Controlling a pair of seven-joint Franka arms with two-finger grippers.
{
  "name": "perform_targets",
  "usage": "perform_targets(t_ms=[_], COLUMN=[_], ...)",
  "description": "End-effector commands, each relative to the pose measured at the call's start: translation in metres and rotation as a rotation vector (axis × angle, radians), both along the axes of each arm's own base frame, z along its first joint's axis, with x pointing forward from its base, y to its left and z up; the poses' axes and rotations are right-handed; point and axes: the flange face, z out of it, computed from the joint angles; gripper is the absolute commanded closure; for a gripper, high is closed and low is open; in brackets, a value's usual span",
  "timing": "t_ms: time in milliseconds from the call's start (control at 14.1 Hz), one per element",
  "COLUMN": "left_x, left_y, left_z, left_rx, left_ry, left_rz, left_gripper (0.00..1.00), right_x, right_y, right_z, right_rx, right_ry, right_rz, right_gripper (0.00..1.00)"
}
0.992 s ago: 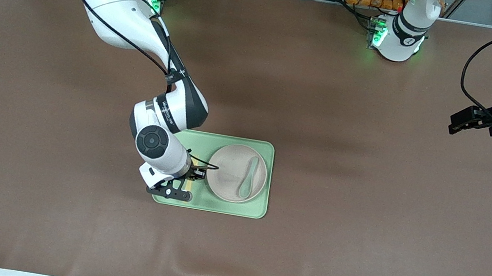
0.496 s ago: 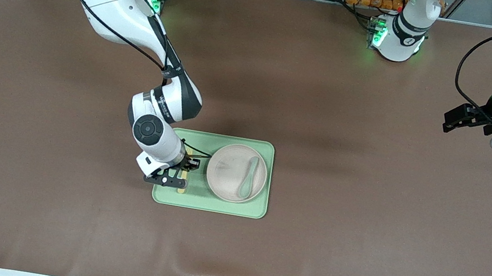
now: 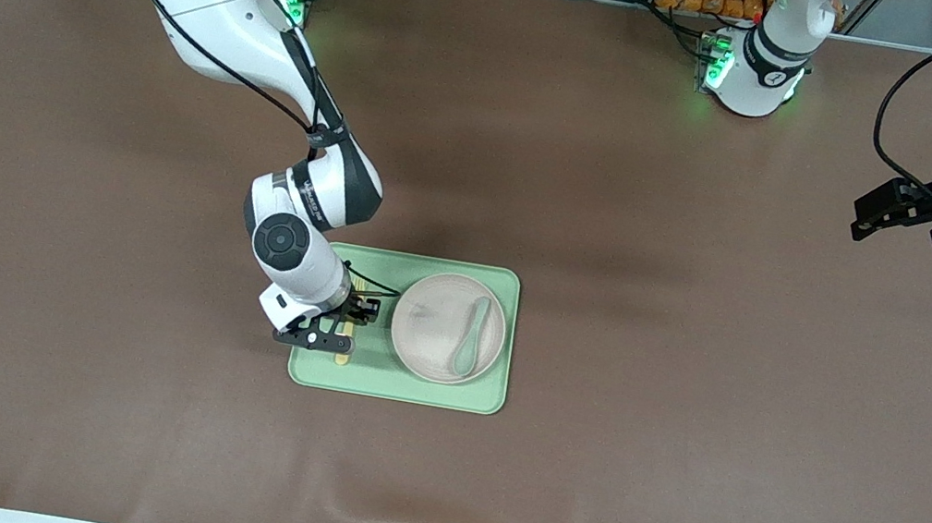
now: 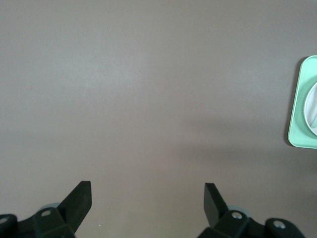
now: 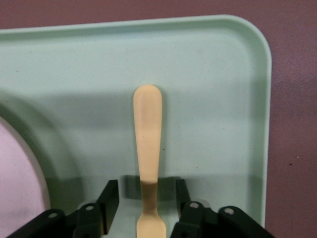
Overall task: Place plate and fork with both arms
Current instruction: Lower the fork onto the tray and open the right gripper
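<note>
The beige-pink plate (image 3: 429,330) sits on the light-green tray (image 3: 408,388), at its end toward the left arm, with a green spoon (image 3: 470,342) in it. The pale yellow fork (image 3: 341,358) lies flat on the tray beside the plate, toward the right arm's end. In the right wrist view the fork (image 5: 147,129) lies between the open fingers of my right gripper (image 5: 146,198), with a gap on each side. My right gripper (image 3: 338,330) is low over the tray. My left gripper (image 3: 880,215) is open and empty over bare mat at the left arm's end (image 4: 147,196).
The brown mat (image 3: 640,401) covers the table around the tray. The left wrist view shows the tray's corner (image 4: 297,134) and the plate's edge (image 4: 312,109) far off. The right wrist view shows the tray's raised rim (image 5: 265,99) and the plate's edge (image 5: 15,183).
My right gripper has moved a little farther from the front camera along the fork, uncovering its near end. My left arm has risen a little.
</note>
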Motion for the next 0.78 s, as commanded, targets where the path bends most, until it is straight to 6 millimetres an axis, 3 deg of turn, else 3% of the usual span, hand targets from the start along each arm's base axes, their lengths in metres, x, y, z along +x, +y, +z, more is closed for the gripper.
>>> perform_targets(t_ms=[0,71,283,425,709], left_x=[-0.004,-0.004,-0.005,-0.006,-0.006], left_y=[0.007,0.008,0.007,0.007,0.006], left_z=[0.016,0.02,0.031,0.035,0.043], left_rx=[0.003,0.001,-0.003,-0.006,-0.008], left_ry=[-0.03,-0.038,-0.036,-0.042,-0.051], left_rz=[-0.033,-0.036,-0.037,-0.038,-0.04], left_gripper=[0.0,0.0,0.0,0.0,0.0], right_x=[0.004,0.007,0.023,0.04,0.069], right_y=[-0.002,0.0,0.001,-0.029,-0.077], right_z=[0.023,0.031,0.062,0.081,0.164], right_rx=[0.026,0.027,0.009,0.006,0.099], right_ry=[-0.013,-0.013,0.002,0.036,0.01], right_rz=[0.005,0.006,0.014,-0.026,-0.079], right_gripper=[0.06,0.0,0.0,0.0,0.0])
